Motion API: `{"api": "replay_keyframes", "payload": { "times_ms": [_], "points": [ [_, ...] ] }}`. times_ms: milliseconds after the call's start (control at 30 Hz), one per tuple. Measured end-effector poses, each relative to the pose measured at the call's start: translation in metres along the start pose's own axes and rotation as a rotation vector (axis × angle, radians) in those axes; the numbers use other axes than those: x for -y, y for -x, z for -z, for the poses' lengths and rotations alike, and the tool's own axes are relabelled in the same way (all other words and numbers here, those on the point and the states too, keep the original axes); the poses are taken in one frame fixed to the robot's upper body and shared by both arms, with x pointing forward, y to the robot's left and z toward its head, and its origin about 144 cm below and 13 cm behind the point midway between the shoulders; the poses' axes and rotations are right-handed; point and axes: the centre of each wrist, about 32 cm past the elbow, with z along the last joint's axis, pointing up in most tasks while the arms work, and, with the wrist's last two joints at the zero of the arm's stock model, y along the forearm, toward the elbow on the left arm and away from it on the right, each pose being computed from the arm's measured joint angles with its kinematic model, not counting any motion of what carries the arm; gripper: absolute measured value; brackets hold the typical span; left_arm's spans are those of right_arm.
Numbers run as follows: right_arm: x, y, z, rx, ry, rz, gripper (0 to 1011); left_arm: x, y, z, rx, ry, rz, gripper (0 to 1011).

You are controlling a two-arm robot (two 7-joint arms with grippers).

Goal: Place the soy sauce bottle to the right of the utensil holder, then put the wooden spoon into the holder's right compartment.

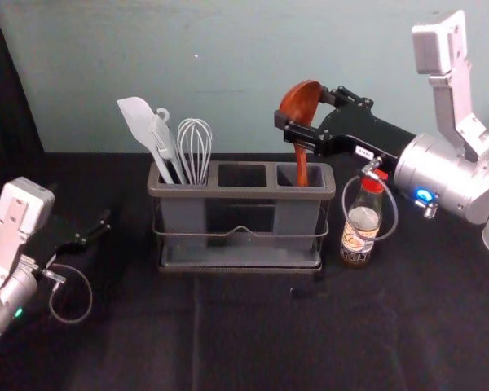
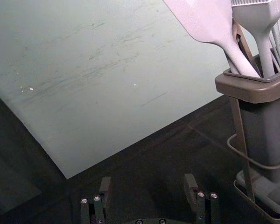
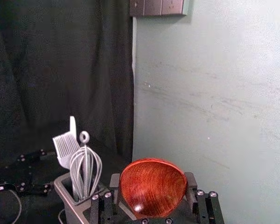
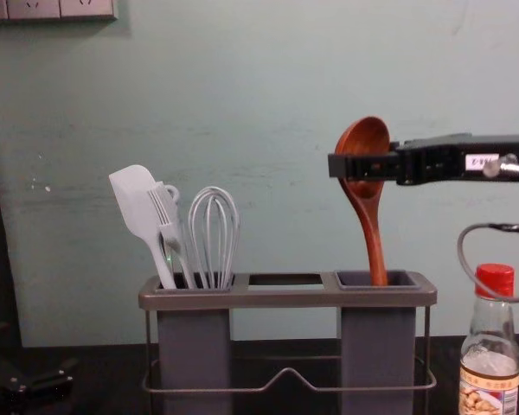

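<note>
Left tool point(image 1: 104, 226) idles low over the black-covered tabletop point(image 1: 253, 334), off the holder's left side and apart from it; fingers point(image 2: 191, 184) spread wide, nothing between them. Soy sauce bottle point(image 1: 361, 224) next: upright, red cap, label facing my side, standing on the tabletop just right of the utensil holder, a small gap between. Cable loop point(image 4: 459, 251) off the right arm hangs by the bottle's neck.

Utensil holder point(image 4: 285, 298), middle of the scene: brown-grey rim, three openings in a row, wire rail point(image 4: 242, 391) along the front with a little peak at its centre. Left compartment packs a pale spatula point(image 4: 138, 203), a brush-like utensil point(image 4: 167, 216), a ring-ended one point(image 3: 84, 136) and a whisk point(image 4: 214, 229), heads up. Grey cup on the right takes the wooden spoon point(image 4: 374, 229): bowl up top, handle running down past the rim, slight lean toward the left.

Right tool point(image 1: 300, 106) reaches in from the right above that compartment, closed to the bowl's width, one finger each side, gripping the spoon by its bowl. Bottle sits below that arm in the head view.

Behind it all, pale green wall point(image 1: 228, 65), dark curtain point(image 3: 60, 70) on the left, switch panel point(image 4: 60, 7) high up.
</note>
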Motion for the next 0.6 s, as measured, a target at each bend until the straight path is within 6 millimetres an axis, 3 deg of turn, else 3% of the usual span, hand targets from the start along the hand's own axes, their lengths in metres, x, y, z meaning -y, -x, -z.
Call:
{"api": "replay_keyframes", "payload": {
  "times_ms": [600],
  "points": [
    [-0.005, 0.002, 0.019, -0.036, 0.040, 0.006, 837, 0.000, 0.000, 0.000, 0.000, 0.000, 0.000, 1012]
  ]
}}
